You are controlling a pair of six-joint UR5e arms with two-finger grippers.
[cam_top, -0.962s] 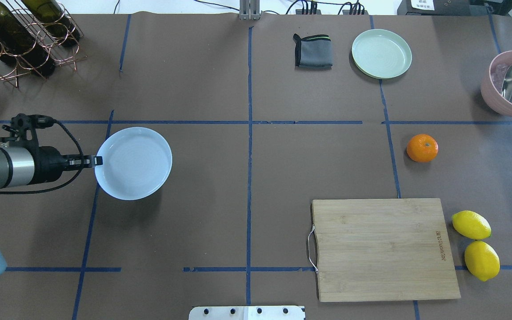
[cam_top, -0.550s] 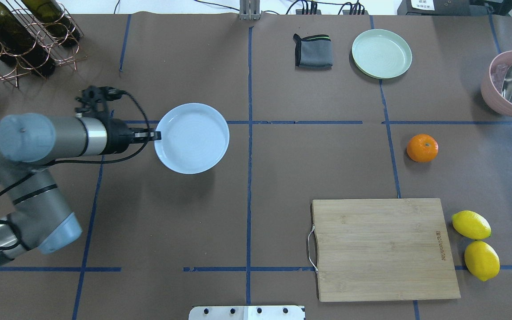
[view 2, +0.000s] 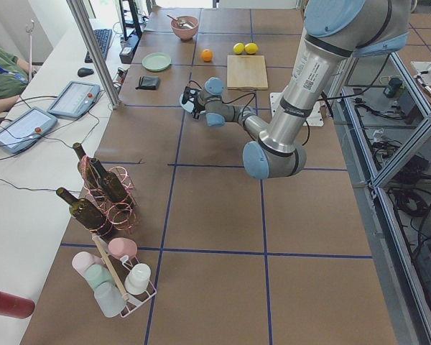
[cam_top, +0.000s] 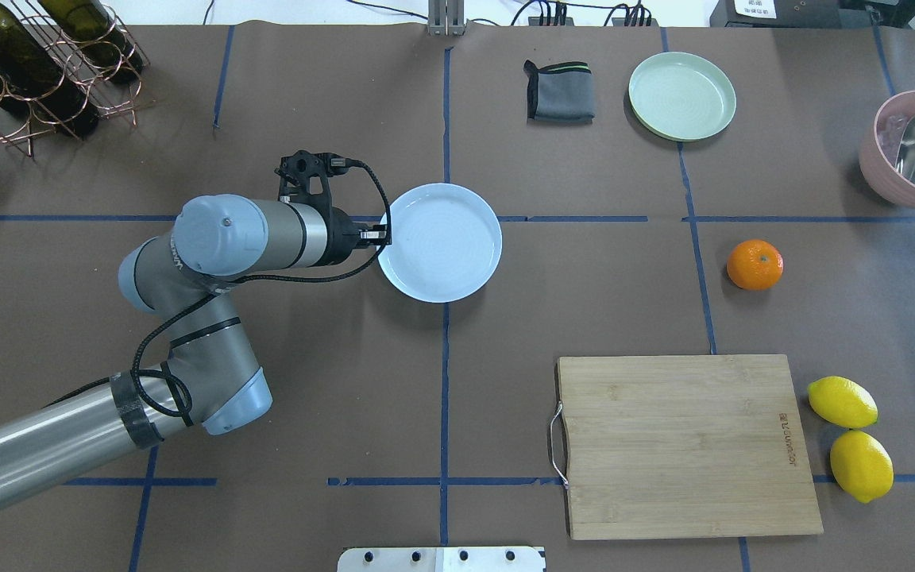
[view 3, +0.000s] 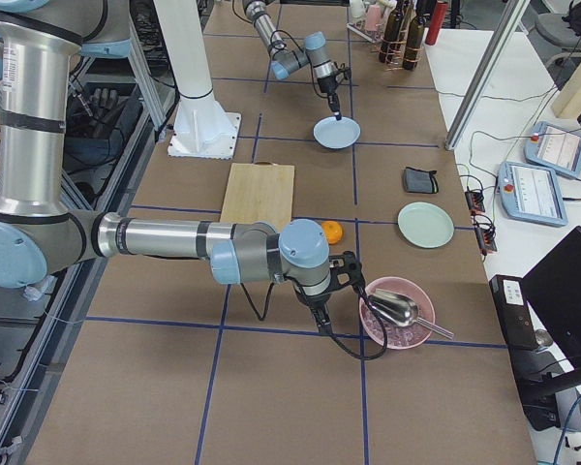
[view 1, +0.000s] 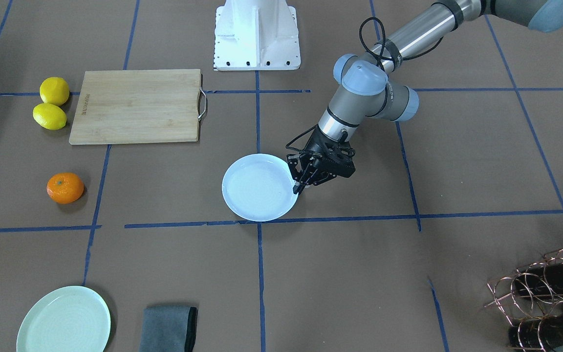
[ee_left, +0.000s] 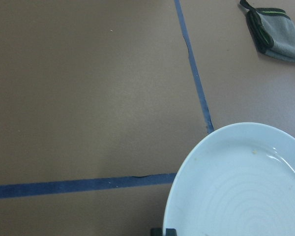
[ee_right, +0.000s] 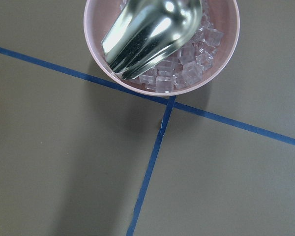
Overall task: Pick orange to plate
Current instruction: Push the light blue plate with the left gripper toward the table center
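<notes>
The pale bluish-white plate [cam_top: 440,242] is at the table's middle, on the centre tape line. My left gripper [cam_top: 382,234] is shut on its left rim; the front-facing view shows the gripper [view 1: 297,188] pinching the plate [view 1: 259,188] at the edge. Whether the plate rests on the table I cannot tell. The left wrist view is filled at lower right by the plate [ee_left: 246,187]. The orange [cam_top: 754,264] lies alone far to the right, untouched. My right gripper [view 3: 321,325] shows only in the exterior right view, low beside the pink bowl; it is empty, but whether it is open or closed I cannot tell.
A cutting board [cam_top: 684,445] lies at front right with two lemons [cam_top: 842,401] beside it. A mint-green plate [cam_top: 681,95] and a grey cloth [cam_top: 559,91] sit at the back. The pink bowl [cam_top: 914,151] holds ice and a scoop. A wine rack [cam_top: 36,63] stands back left.
My left arm has carried the plate from the table's left side rightward to the centre line, still gripping its rim. The orange has not moved.
</notes>
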